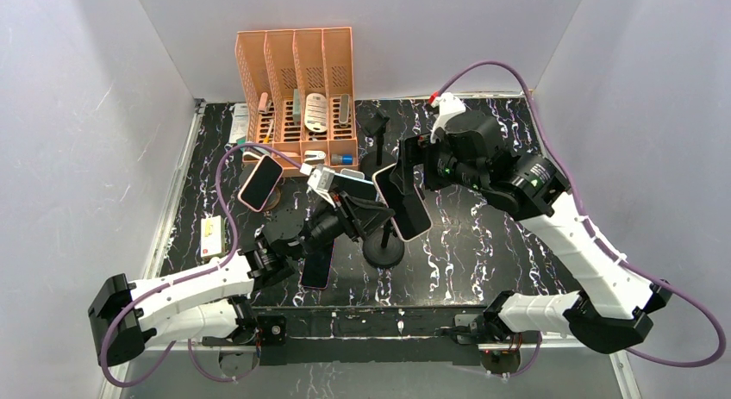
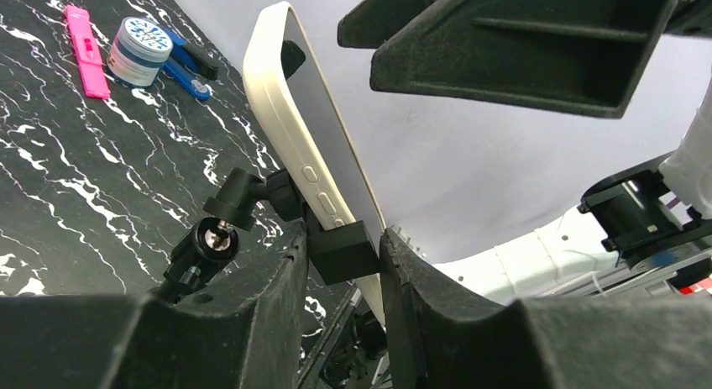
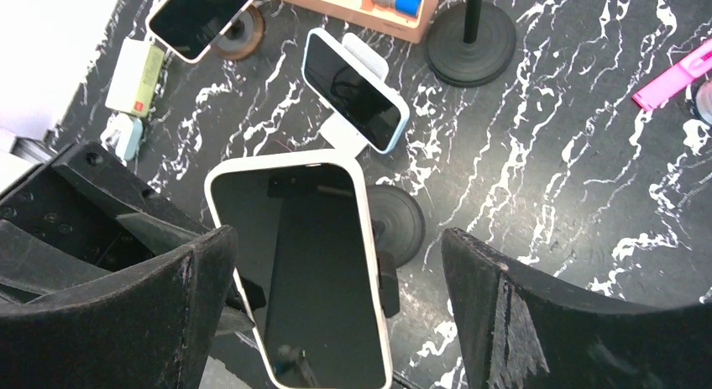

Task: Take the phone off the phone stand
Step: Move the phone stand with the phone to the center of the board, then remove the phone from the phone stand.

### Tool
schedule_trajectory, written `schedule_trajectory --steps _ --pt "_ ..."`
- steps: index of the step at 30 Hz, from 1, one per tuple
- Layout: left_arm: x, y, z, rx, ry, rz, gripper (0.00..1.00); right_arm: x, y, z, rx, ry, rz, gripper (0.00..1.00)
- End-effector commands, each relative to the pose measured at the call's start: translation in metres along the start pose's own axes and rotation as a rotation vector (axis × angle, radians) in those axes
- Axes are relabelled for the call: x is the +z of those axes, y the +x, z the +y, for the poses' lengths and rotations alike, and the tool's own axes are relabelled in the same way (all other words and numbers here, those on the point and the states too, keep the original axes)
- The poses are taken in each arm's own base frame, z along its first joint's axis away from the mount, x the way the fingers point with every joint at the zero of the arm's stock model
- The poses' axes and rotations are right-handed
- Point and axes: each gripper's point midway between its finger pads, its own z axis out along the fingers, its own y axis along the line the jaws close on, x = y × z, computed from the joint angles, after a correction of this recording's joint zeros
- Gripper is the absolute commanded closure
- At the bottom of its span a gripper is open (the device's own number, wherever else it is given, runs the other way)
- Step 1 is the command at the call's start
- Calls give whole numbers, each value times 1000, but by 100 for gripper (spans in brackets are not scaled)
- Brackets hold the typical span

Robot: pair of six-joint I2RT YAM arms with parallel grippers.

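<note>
Black jaws of the left gripper point(image 2: 342, 248) pinch the clamp of the phone stand point(image 2: 220, 229) holding the white-cased phone point(image 2: 275, 103) — the right gripper point(image 3: 336, 242) faces that phone, jaws wide apart.

Table point(image 1: 483, 244): black, run through with thin white marble-like veins.
Phone point(image 3: 302, 263): cream-white case, glossy black screen.
Phone stand point(image 1: 383, 251): matte black all over, from the round base to the clamp.
Organiser point(image 1: 297, 71), far left: salmon-orange, walls patterned with fine perforations.
Second phone point(image 3: 353, 91): pale blue case, black screen, on a white holder.
Third phone point(image 1: 260, 183), far left: pinkish case, black screen.
Round base point(image 3: 239, 28) under the third phone: brown.
Strip point(image 2: 86, 51): bright pink.
Tin point(image 2: 140, 51): white and blue printed label.
Tool point(image 2: 186, 70) beside the tin: blue with black.
Arms point(image 1: 595, 261): white shells, black joints.
Cables point(image 1: 681, 330): purple.
Walls point(image 1: 86, 115): plain pale grey.
</note>
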Motion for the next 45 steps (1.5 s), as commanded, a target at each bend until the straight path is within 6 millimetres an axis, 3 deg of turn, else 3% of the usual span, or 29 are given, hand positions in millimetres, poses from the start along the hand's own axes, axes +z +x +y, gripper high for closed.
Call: schedule_trajectory --steps 1,14,21,30,36,45 --pt "-7 8 20 111 -54 14 100 -16 -10 3 -55 -7 16 1" --pt "-4 12 31 240 -82 46 100 -7 -12 16 -132 13 30 1" --pt "-5 14 32 225 -85 51 100 -2 -5 39 -198 101 -29 1" --pt "-8 12 30 215 -84 51 100 11 -1 31 -215 238 -52 1" --pt "-10 12 31 217 -90 50 100 3 -7 31 -219 235 -75 1" --pt "-11 11 29 213 -84 49 100 19 14 33 -258 227 -5 1"
